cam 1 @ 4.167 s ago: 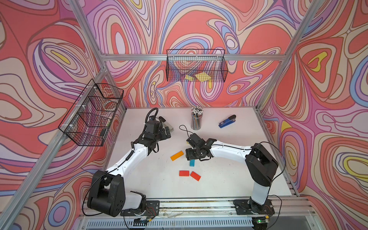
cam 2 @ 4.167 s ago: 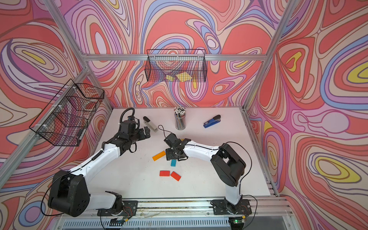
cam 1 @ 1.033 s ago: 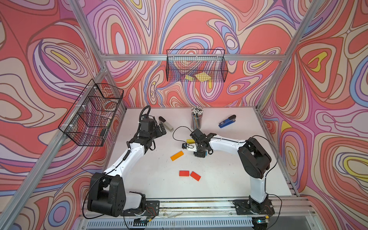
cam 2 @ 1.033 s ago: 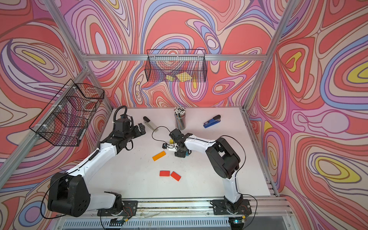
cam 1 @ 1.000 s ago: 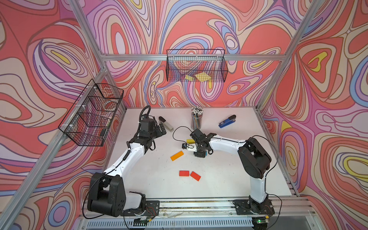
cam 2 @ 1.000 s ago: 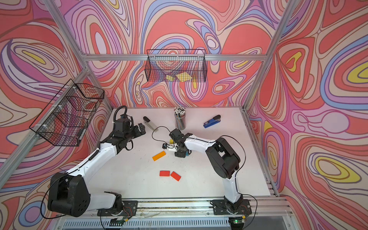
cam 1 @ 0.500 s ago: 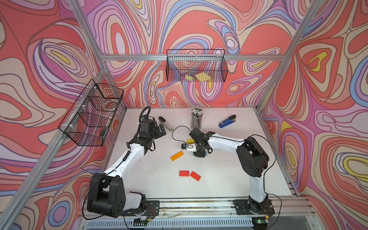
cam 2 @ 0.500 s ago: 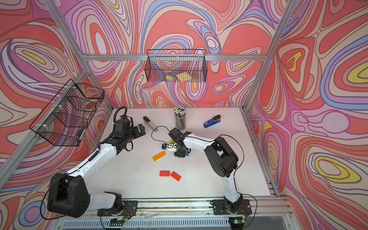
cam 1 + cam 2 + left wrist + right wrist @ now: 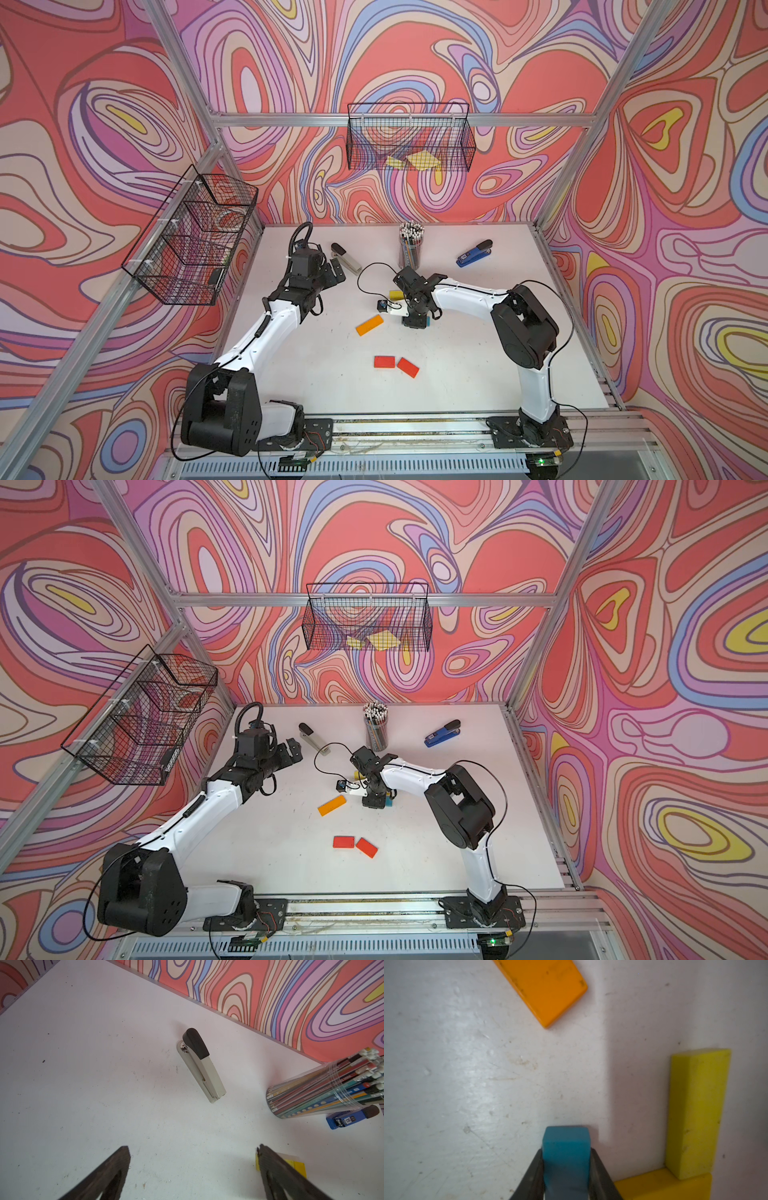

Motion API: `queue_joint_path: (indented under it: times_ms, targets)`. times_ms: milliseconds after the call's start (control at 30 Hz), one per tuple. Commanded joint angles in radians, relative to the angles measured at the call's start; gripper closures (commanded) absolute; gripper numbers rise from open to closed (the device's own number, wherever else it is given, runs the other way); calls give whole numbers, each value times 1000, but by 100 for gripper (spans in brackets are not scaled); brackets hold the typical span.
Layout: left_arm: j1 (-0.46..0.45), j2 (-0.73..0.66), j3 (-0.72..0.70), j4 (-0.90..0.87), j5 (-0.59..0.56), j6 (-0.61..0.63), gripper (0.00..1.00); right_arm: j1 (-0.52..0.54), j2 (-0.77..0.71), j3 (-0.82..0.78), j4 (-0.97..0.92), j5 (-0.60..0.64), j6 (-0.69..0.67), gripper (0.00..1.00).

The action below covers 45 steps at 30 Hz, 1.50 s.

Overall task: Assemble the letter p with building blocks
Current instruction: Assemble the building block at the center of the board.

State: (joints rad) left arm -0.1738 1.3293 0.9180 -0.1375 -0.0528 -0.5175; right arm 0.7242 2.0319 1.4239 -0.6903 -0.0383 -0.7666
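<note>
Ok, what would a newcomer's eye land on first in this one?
The swirling red and purple walls round the white table. Mid-table, the right gripper is shut on a teal block beside two yellow blocks set in an L; an orange block and two red blocks lie loose nearby.

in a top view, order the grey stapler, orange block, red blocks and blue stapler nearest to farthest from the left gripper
From the left gripper:
1. grey stapler, right beside it
2. orange block, mid-table
3. red blocks, nearer the front edge
4. blue stapler, at the back across the table
</note>
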Motion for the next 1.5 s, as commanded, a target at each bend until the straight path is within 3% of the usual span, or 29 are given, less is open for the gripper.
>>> queue_joint_path:
  times_ms: [0,333,633,800,900,1067,1100,1133,1200,1467]
  targets:
    - [10,-21,-14,15,-15,-13,1,9,64,-6,-13,-13,-5,68]
    - [11,-21,-15,16,-13,-17,1,7,89,26,-26,-5,-15,66]
    - [14,-16,-16,16,-10,-16,1,7,90,36,-34,15,13,40]
    - [14,-21,-7,0,-1,17,1,7,31,75,-36,-43,84,36]
    - [13,-21,16,-52,32,79,1,3,-65,66,31,-91,198,33]
    - [-46,26,76,-197,146,212,1,-82,-204,6,181,-128,560,20]
    - [-82,52,98,-242,134,245,1,-114,-228,-20,210,-158,646,15]
    - [-118,80,119,-282,117,278,1,-151,-252,-50,238,-205,729,2]
    - [-180,133,149,-349,91,313,2,-208,-303,-125,301,-267,852,2]
    - [-333,291,207,-482,56,378,7,-236,-381,-297,341,-115,1133,2]
